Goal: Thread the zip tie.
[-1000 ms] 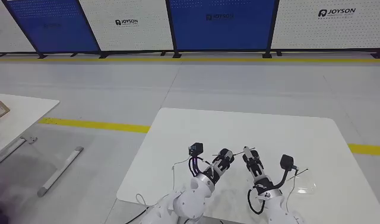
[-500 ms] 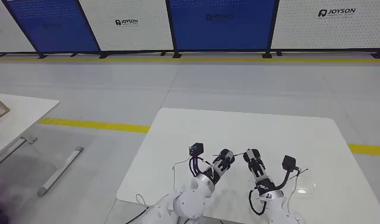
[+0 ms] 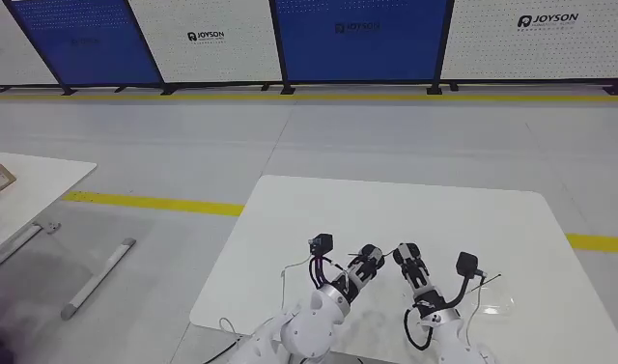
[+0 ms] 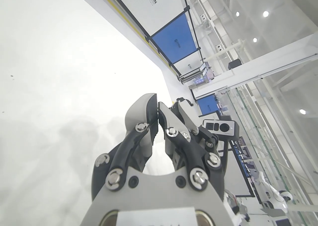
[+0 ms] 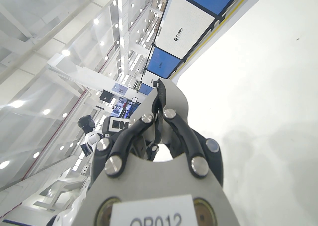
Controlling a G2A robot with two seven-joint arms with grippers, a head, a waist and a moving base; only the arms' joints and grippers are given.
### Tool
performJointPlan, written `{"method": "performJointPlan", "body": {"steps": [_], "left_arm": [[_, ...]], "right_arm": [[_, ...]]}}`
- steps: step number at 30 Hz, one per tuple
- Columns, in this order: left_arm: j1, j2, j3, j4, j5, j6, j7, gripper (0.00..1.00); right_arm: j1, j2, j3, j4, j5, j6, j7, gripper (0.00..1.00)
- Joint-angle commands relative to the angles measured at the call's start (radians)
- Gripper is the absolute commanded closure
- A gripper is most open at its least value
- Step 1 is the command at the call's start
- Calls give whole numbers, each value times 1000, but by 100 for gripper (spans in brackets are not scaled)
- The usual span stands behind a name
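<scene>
Both arms are well above the white table (image 3: 386, 210), near its front edge. My left gripper (image 3: 371, 257) and my right gripper (image 3: 407, 256) are tip to tip, a small gap apart. A thin dark zip tie (image 3: 388, 252) runs between them. In the left wrist view the left gripper (image 4: 158, 112) is shut, with a thin strand of the zip tie (image 4: 150, 125) across its pads, and the right gripper (image 4: 184, 109) is just behind it. In the right wrist view the right gripper (image 5: 159, 89) is shut, and a small dark tip (image 5: 155, 83) sticks out of it.
A thin dark strip (image 3: 491, 282) and a clear plastic piece (image 3: 502, 310) lie on the table to the right of the right arm. A second white table (image 3: 39, 185) stands far left. Blue and white panels (image 3: 357, 26) line the back.
The right gripper has closed. The left gripper has barely shifted.
</scene>
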Motion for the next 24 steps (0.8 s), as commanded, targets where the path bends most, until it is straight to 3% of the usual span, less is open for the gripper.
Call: {"method": "performJointPlan", "body": {"steps": [1,11,12,13,15,24], "left_arm": [[3,0,-3,-6,-5,-6,-3,100],[12,1,-18,-19,-16,-9,-6,100],[11,1,-18,-19,-17,-7,-7,71],[10,0,-17,-19,-15,-6,-9,57],[9,0,-15,-19,-7,-4,-13,52],[7,-1,-16,-19,27,-3,18,67]], "right_arm": [[1,0,2,1,10,-5,13,100],[-11,2,23,-9,32,-24,30,100],[-11,2,24,-10,30,-23,30,100],[-11,2,25,-11,27,-22,29,100],[-13,2,26,-13,16,-18,21,100],[-19,0,26,-23,-41,24,-24,100]]}}
